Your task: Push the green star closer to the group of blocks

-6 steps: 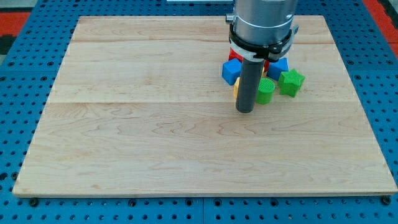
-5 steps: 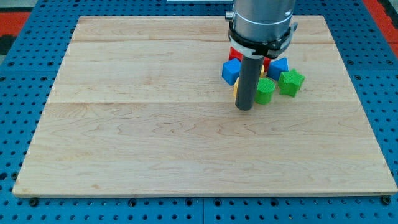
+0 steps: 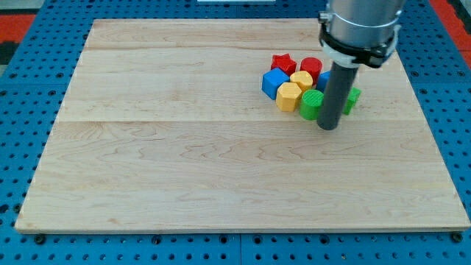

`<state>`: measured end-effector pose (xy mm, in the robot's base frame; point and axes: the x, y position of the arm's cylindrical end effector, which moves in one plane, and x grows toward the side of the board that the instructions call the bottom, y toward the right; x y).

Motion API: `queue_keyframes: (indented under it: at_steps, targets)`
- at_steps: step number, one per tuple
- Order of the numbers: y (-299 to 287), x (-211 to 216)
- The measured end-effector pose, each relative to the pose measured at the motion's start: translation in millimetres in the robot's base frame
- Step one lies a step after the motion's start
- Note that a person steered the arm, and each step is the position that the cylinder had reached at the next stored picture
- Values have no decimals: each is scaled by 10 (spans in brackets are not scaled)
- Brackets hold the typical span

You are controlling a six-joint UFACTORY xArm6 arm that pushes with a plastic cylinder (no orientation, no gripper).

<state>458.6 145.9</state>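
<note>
1. There is one camera view, looking down on a pale wooden board point(image 3: 221, 169) that rests on a blue pegboard point(image 3: 22, 132)
2. I carry no gripper or fingers, so there is nothing to open or close and I hold nothing; I end in a straight dark rod, and my tip point(image 3: 328, 127) touches the board on the right side, toward the far half
3. My tip sits just near of the cluster of blocks, at its right end, between the green cylinder point(image 3: 310, 105) on its left and the green star point(image 3: 353, 98) on its right
4. My rod covers the left part of the green star; its right part shows at the rod's right edge, so I cannot tell whether the star touches the rod or the blocks beside it
5. The green cylinder lies just left of my rod and looks to be touching it
6. A yellow hexagon point(image 3: 288, 96) sits left of the green cylinder, pressed against it
7. A second yellow block point(image 3: 302, 80) lies just far of that hexagon, in the middle of the cluster
8. A blue cube point(image 3: 274, 83) marks the cluster's left end, touching the yellow hexagon
9. A red star point(image 3: 283, 63) sits at the far left of the cluster, just beyond the blue cube
10. A red cylinder point(image 3: 311, 67) stands to the right of the red star, at the far edge of the group
11. A bit of another blue block point(image 3: 323, 79) peeks out just left of my rod, its shape mostly hidden
</note>
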Motion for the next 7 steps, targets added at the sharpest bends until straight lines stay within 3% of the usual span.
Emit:
queue_keyframes:
  at_steps: [1,7]
  targets:
    - [536,1]
    - [799,-242]
